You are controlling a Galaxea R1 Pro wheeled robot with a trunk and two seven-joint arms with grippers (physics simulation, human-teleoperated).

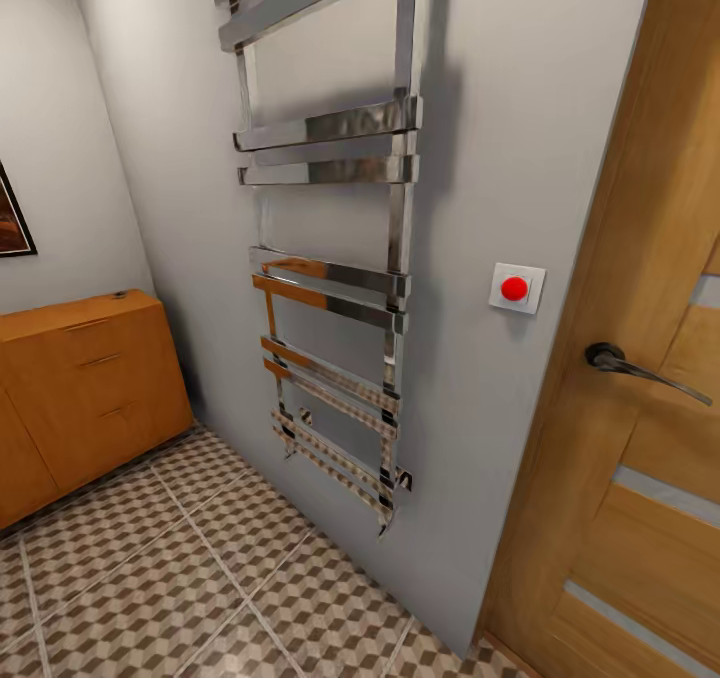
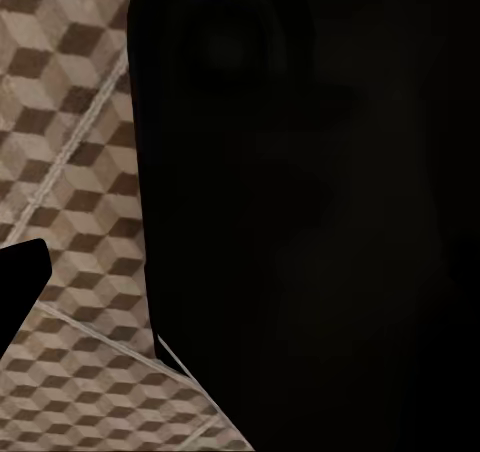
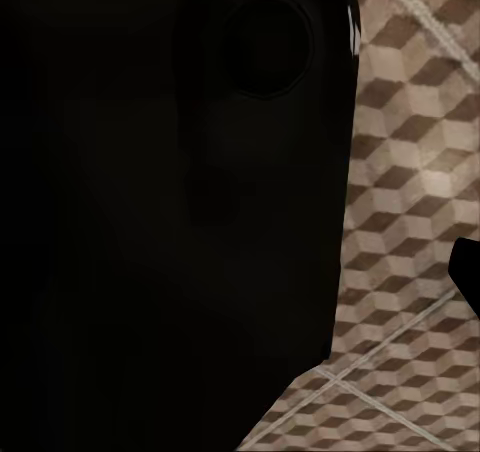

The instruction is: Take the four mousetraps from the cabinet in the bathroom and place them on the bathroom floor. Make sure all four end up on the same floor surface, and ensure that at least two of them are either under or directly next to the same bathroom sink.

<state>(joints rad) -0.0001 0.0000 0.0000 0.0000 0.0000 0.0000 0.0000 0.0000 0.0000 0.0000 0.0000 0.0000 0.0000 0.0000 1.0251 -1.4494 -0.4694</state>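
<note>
The cabinet [image 1: 85, 398] stood at the far left of the head view, one orange-brown unit set against the back wall with its long side running along that wall and its fronts facing out over the floor. Three slim bar handles showed on the near section, one above another. One small dark object [image 1: 119, 295] lay on its flat top near the right end; too small to tell what it was. A corner of one dark-framed picture [image 1: 14, 220] hung on the wall above it. The bathroom floor [image 1: 190, 578] spread from the cabinet's foot toward the camera, in brown-and-beige cube tiles with pale grout. Further right, one chrome towel rail [image 1: 330, 258] stood upright on the grey side wall, its flat bars in pairs. Beside it sat one white switch plate [image 1: 517, 288] with one red button. At the far right was one wooden door [image 1: 640, 378] with one dark lever handle [image 1: 640, 366].

In both wrist views a large black shape blocked most of the frame, with cube tiles beyond; whether the left or right gripper was spread or closed, I could not tell
</note>
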